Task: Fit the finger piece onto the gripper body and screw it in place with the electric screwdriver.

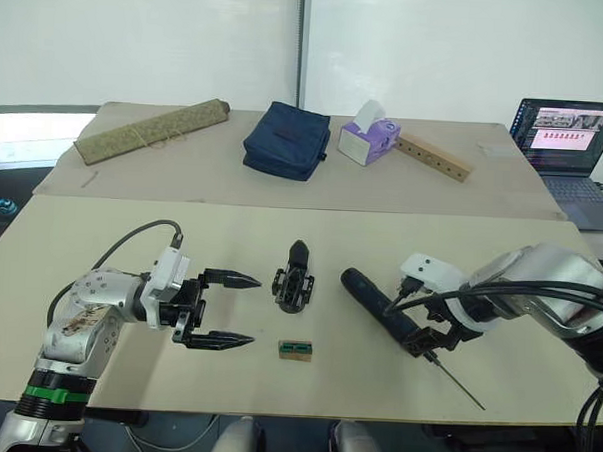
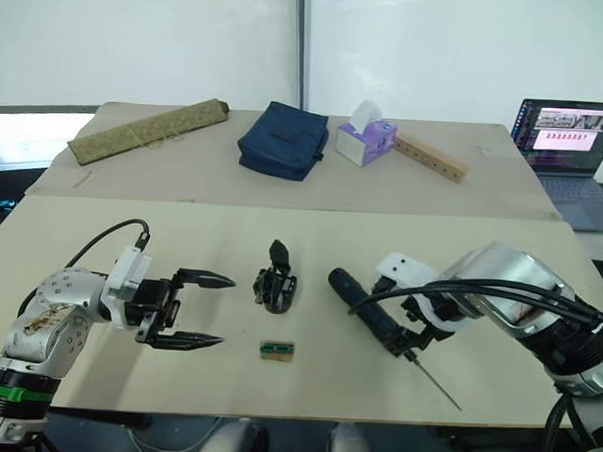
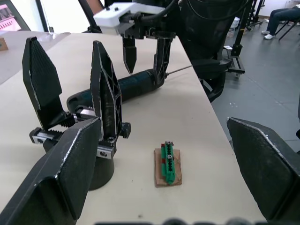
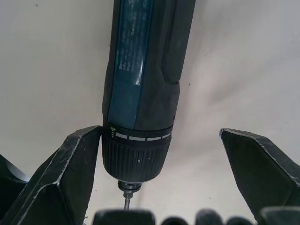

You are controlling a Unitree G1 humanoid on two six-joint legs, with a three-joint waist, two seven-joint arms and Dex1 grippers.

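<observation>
The gripper body (image 1: 293, 286) lies mid-table. In the left wrist view two black tapered pieces rise from the gripper body (image 3: 101, 159). I cannot tell which of them is the finger piece. The electric screwdriver (image 1: 376, 302) lies flat on the table to its right, its thin bit (image 1: 460, 387) pointing toward the front edge. My right gripper (image 1: 433, 339) is open and straddles the screwdriver's chuck (image 4: 137, 154). One finger (image 4: 75, 168) touches the chuck and the other stands apart. My left gripper (image 1: 254, 310) is open, just left of the body, holding nothing.
A small green-and-tan block (image 1: 295, 349) lies in front of the body. On the far table sit a rolled mat (image 1: 151, 129), a navy bag (image 1: 285, 138), a tissue box (image 1: 368, 141), a wooden bar with holes (image 1: 435, 157) and a laptop (image 1: 570, 148).
</observation>
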